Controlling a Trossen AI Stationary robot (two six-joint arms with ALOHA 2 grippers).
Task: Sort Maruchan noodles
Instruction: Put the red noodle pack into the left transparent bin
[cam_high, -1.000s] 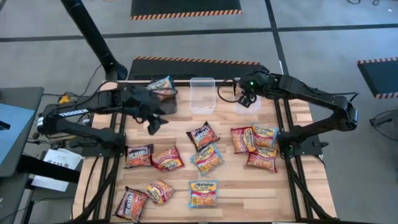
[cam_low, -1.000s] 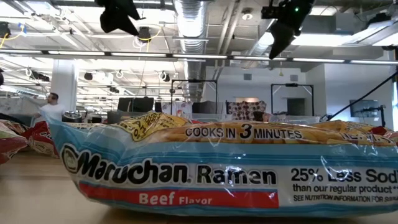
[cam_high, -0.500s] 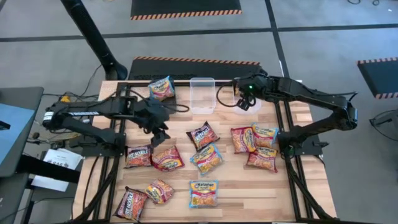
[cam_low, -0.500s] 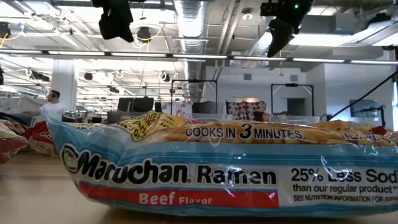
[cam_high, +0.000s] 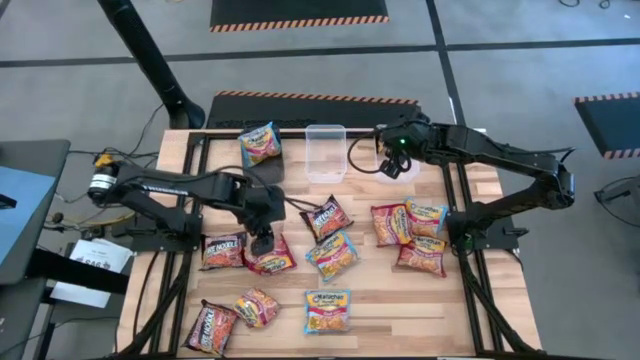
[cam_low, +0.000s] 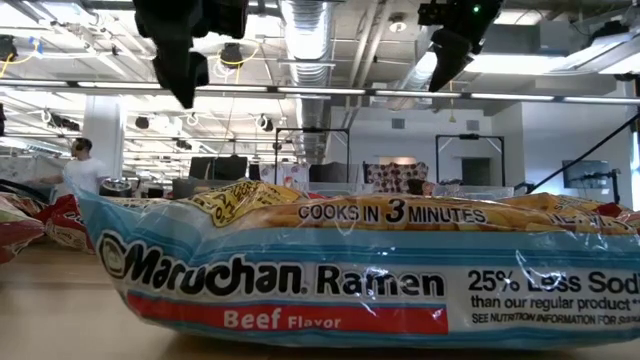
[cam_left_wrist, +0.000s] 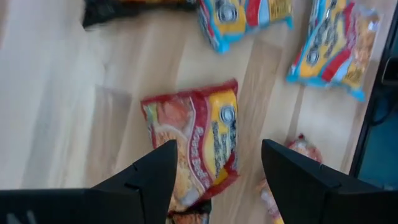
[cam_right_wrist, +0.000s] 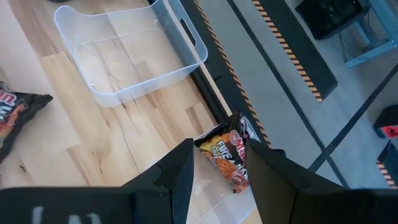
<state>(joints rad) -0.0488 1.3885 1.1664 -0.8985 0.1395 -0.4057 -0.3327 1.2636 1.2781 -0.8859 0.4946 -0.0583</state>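
Maruchan noodles, loose lot on the wooden counter. Red/orange packet, left of centre, lies flat directly under the left pincer; in the left wrist view the same packet shows between that pincer's two dark fingers, which stand spread apart and released, grasping nothing. Black/red packet just left of it, edges close or touching. Black/red packet to its right, slightly farther back; light blue/yellow packet just near of that one. Near edge of the counter: black/red packet at the left corner, red/orange packet beside it, light blue/yellow packet at the middle, the last filling the low view's foreground. Right-hand group, packed closely: red/orange packet, light blue/yellow packet, red/orange packet nearest. One light blue/yellow packet sits tilted in the black bin at the far left. Clear bin, far centre, holds no packet. Right pincer hangs over a second clear bin at the far right; the right wrist view shows a crumpled red/black packet just ahead of this pincer by the counter's far edge, but the pincer merely frames it and does not grasp it.
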